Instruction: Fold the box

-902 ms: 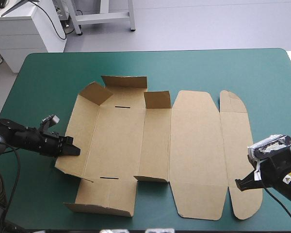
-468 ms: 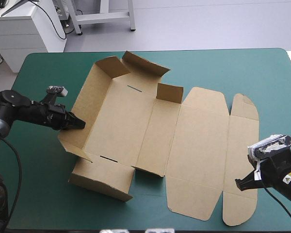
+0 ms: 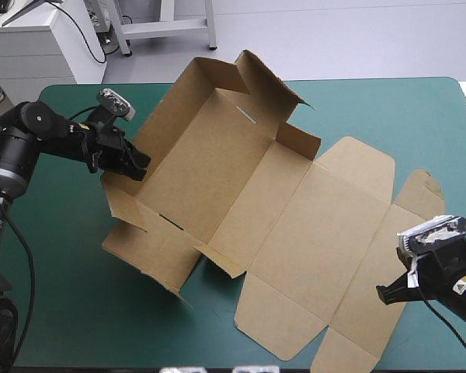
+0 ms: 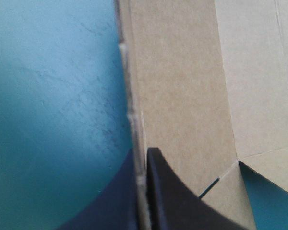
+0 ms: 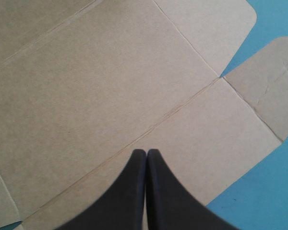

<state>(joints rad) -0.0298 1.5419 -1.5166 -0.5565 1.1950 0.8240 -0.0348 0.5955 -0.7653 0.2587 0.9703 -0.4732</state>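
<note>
The brown box is a cut sheet lying askew on the teal-green cover, with its left walls and flaps raised and its lid panels flat toward the front right. My left gripper is at the box's raised left wall; in the left wrist view its fingers are all but shut, with the wall's edge between them. My right gripper hovers at the front right, shut with nothing in it. Its tip points over a crease of the flat lid panel.
The box's raised far flaps reach to the table's far edge. Bare cover shows at the front left and at the far right. The table's right edge runs just beyond the right arm.
My left gripper has moved toward the far edge with the box wall in its grip. The whole sheet has swung clockwise, its lid end sliding toward the front right. The right arm has stayed put.
</note>
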